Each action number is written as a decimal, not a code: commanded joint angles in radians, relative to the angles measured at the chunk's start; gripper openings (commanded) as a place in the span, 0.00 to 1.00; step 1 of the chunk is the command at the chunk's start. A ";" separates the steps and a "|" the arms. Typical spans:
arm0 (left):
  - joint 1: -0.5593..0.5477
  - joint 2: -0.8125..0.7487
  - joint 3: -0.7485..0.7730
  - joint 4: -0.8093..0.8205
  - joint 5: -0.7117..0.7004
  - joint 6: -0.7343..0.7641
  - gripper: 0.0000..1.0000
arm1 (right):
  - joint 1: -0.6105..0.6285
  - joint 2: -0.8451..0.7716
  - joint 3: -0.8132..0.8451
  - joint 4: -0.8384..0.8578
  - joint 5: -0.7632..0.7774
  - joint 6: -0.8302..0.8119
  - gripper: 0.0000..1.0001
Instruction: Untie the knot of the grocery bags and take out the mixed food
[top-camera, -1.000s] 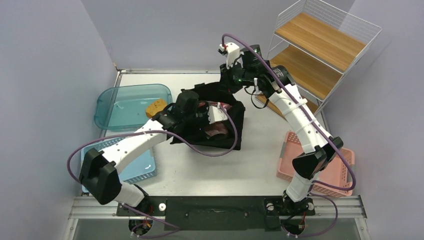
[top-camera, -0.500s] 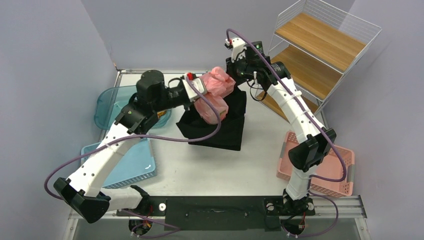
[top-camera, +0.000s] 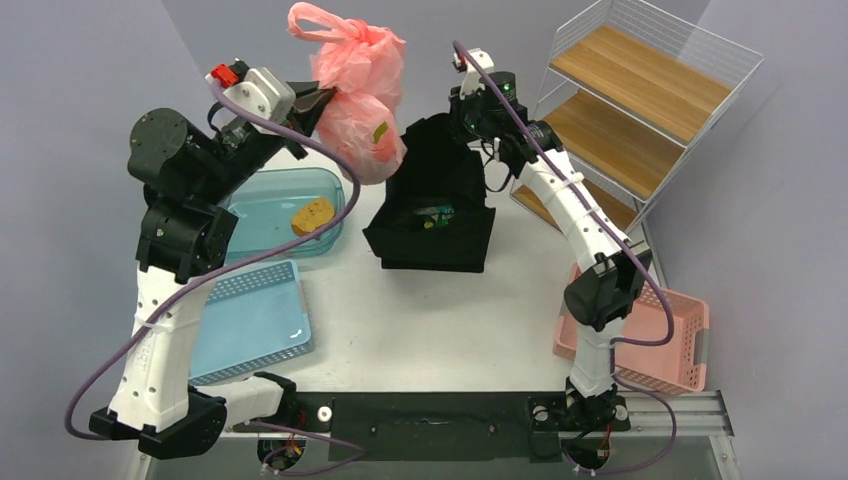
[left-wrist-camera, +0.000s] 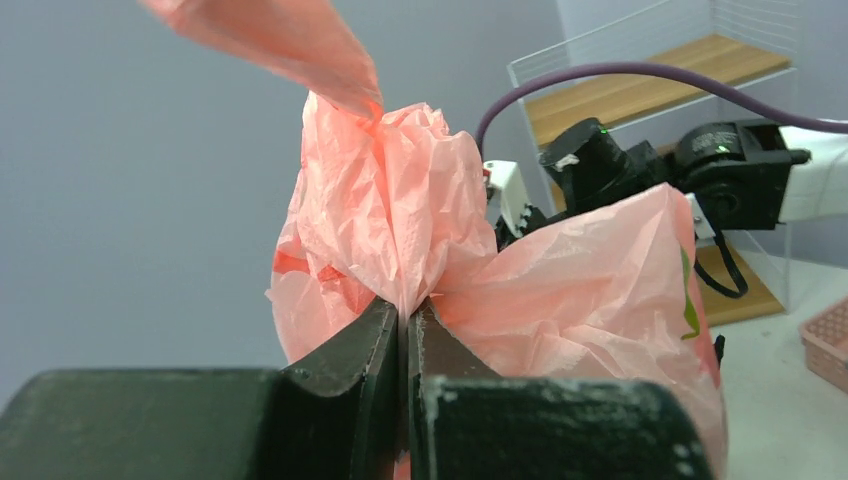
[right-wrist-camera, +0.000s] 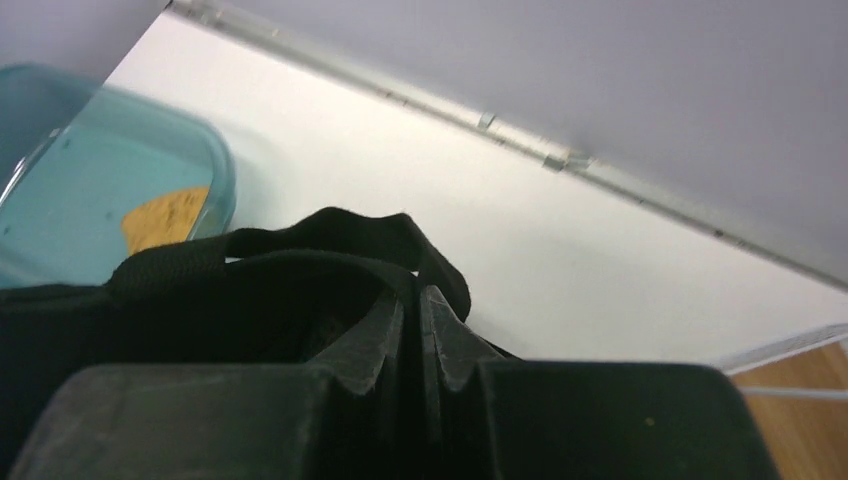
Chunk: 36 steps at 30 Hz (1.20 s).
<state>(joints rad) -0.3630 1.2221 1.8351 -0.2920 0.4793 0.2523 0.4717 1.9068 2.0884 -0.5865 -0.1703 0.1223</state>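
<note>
**Pink bags out of the tote, knot not yet undone**

The left pincer (left-wrist-camera: 405, 330), clenched on the gathered neck of the crinkly pink plastic grocery bags (top-camera: 355, 95), holds them high above the far left of the counter (top-camera: 420, 320). They hang clear of the stiff black fabric tote (top-camera: 440, 190). The right pincer (right-wrist-camera: 410, 320), also clenched, appears to pinch the tote's far rim, propping it open near the counter's far edge. By this showing only the lift-out is done: the knot (top-camera: 350, 50) looks tied and no mixed food has left the pink plastic. Whether 1 bag or 2 hangs there cannot be told, and the contents show only as a green streak through the film. Small items on the tote's floor are too small to name.
</note>
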 joint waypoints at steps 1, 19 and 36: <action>0.046 -0.039 -0.026 0.036 -0.127 -0.037 0.00 | -0.012 0.041 0.105 0.407 0.184 -0.004 0.00; 0.091 -0.232 -0.362 -0.146 -0.055 -0.041 0.00 | -0.048 0.337 0.252 1.038 0.225 -0.199 0.36; 0.089 -0.258 -0.464 -0.157 0.107 0.031 0.00 | -0.034 0.135 0.158 0.952 0.101 -0.164 0.70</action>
<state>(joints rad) -0.2775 0.9897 1.3926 -0.4797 0.4625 0.2264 0.4213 2.2093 2.2536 0.3412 0.0200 -0.0944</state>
